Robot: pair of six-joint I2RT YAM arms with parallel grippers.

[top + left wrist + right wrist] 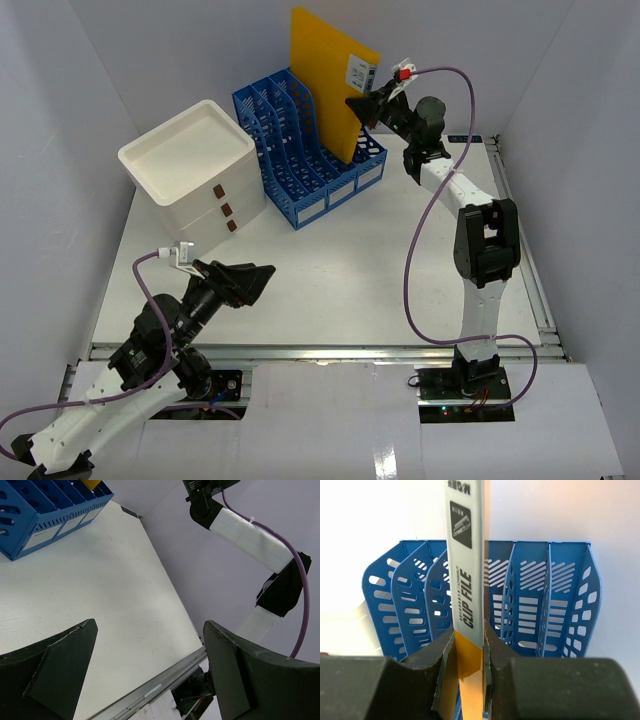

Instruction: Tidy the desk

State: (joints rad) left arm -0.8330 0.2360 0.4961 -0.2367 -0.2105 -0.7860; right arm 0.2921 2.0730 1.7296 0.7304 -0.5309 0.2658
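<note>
Drawer box [190, 150] rear-L on desk [350, 270], file rack [300, 190] just R, clip file [325, 80] in rack

There is one bench [350, 280], and on it one blue file rack [300, 160]. Beside the rack sits one white drawer box [190, 160] showing three brown pulls [226, 208]. At the rack is one yellow clip file [325, 85].

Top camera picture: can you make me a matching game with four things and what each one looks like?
Things:
1. clip file
2. file rack
3. drawer box
4. left pincer

Descriptions:
a. white, at the far left of the desk
b. wide open, holding nothing
c. yellow, gripped by the right pincer
d. blue, with upright slots

Pairs: 1-c, 2-d, 3-a, 4-b.
</note>
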